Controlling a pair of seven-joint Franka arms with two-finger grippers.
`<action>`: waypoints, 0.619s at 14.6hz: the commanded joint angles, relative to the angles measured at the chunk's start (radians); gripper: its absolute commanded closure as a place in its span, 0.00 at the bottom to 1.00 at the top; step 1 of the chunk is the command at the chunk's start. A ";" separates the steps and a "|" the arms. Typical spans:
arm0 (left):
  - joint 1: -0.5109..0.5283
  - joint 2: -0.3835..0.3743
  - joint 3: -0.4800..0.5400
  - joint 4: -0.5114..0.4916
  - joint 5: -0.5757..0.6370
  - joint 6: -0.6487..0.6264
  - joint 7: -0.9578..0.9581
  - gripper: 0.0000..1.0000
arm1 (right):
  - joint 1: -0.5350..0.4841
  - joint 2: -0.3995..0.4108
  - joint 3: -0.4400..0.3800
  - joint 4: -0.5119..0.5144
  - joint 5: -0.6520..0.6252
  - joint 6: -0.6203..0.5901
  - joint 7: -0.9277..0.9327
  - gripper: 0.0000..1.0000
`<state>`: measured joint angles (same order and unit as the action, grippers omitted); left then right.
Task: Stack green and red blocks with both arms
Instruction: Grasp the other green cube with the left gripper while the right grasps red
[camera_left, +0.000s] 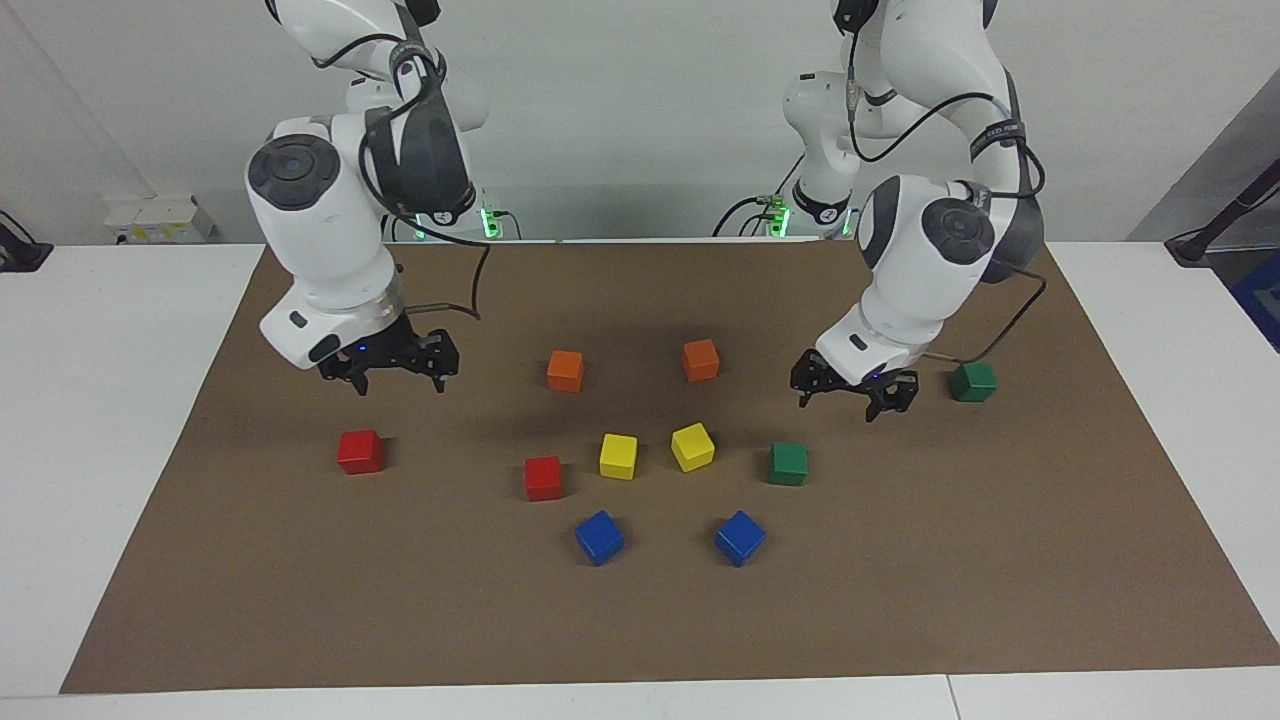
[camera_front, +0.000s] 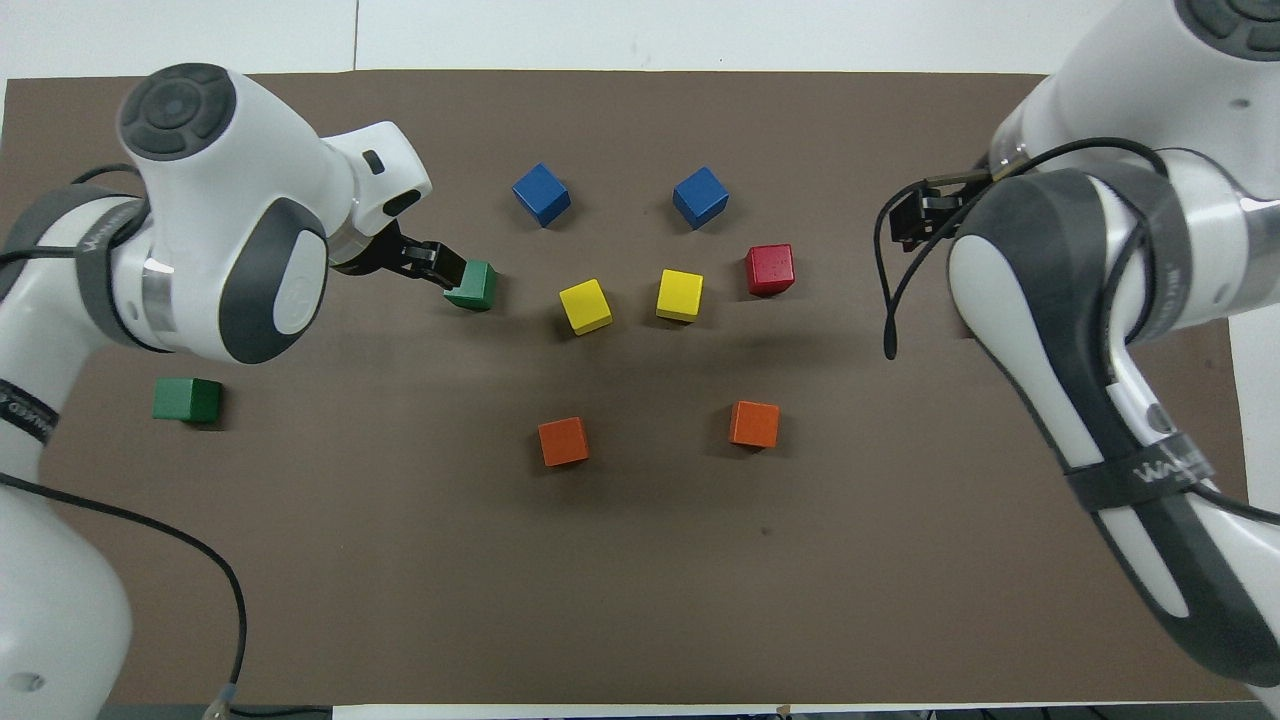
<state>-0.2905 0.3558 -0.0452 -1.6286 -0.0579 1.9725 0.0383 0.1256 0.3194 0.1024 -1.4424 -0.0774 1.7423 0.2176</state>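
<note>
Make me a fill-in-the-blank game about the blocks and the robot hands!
1. The two blocks farthest from the robots are ____.
2. The two blocks nearest the robots, in the middle, are ____.
3. Between the inner red block and the inner green block sit two ____ blocks.
4. Both the left gripper and the right gripper hold ____.

Missing words: blue; orange; yellow; nothing

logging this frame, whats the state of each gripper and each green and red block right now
left gripper: open, empty, raised over the mat
right gripper: open, empty, raised over the mat
outer green block: on mat, unstacked
inner green block: on mat, unstacked
outer red block: on mat, unstacked
inner red block: on mat, unstacked
</note>
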 joint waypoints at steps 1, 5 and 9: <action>-0.049 0.090 0.022 0.052 0.019 0.060 -0.003 0.00 | 0.042 0.065 0.003 0.054 -0.015 0.037 0.055 0.00; -0.050 0.137 0.022 0.047 0.056 0.126 -0.001 0.00 | 0.095 0.154 0.003 0.125 -0.015 0.045 0.138 0.01; -0.050 0.137 0.021 -0.014 0.061 0.196 -0.004 0.00 | 0.105 0.199 0.003 0.123 -0.016 0.092 0.164 0.01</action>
<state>-0.3268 0.4897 -0.0376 -1.6151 -0.0176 2.1200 0.0385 0.2289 0.4809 0.1037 -1.3578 -0.0781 1.8269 0.3497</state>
